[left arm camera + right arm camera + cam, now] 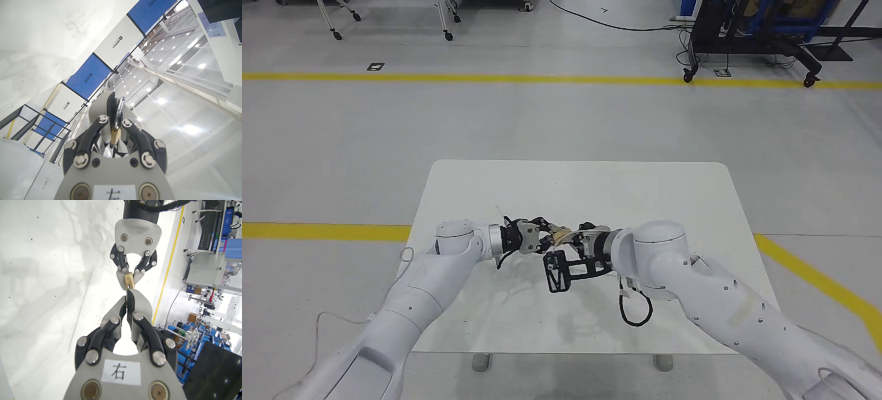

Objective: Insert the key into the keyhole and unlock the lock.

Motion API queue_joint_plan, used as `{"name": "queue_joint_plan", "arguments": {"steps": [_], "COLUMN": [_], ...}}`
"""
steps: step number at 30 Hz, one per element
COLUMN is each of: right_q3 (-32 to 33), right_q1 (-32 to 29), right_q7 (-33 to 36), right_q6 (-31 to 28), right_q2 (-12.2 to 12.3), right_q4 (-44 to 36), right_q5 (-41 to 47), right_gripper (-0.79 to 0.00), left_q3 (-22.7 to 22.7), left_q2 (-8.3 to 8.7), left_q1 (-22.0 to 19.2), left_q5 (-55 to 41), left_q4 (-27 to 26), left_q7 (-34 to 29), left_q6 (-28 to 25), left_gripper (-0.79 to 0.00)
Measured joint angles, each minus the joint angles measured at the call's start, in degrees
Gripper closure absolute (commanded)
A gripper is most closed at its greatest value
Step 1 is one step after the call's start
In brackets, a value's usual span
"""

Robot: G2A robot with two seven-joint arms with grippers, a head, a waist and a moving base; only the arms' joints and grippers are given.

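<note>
Top view: over the table (662, 190), the left gripper (542, 236) at 9 o'clock and the right gripper (573, 239) at 3 o'clock meet at the brass lock (560, 236). Left wrist view: left fingers (125, 135) grip the lock (115, 136); the silver shackle sticks out of it. Right wrist view: right fingers (140, 306) are closed on the key, at the keyhole (128, 287).

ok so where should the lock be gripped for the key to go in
Grip the lock on its broad flat brass sides, coming from the end opposite the keyhole, as the left gripper does. That leaves the keyhole face bare, pointing at the right gripper.
</note>
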Motion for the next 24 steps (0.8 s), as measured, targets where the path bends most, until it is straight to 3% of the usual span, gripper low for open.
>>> {"name": "queue_joint_plan", "arguments": {"steps": [24], "right_q3": [-1.7], "right_q1": [0.6], "right_q7": [5.9], "right_q6": [0.1], "right_q2": [-1.3], "right_q4": [-1.1], "right_q5": [-3.7], "right_gripper": [0.0], "left_q3": [-1.2], "left_q2": [-0.49], "left_q1": [0.4], "left_q5": [1.7], "left_q4": [0.1], "left_q7": [-0.7], "left_q6": [1.3], "left_gripper": [0.0]}}
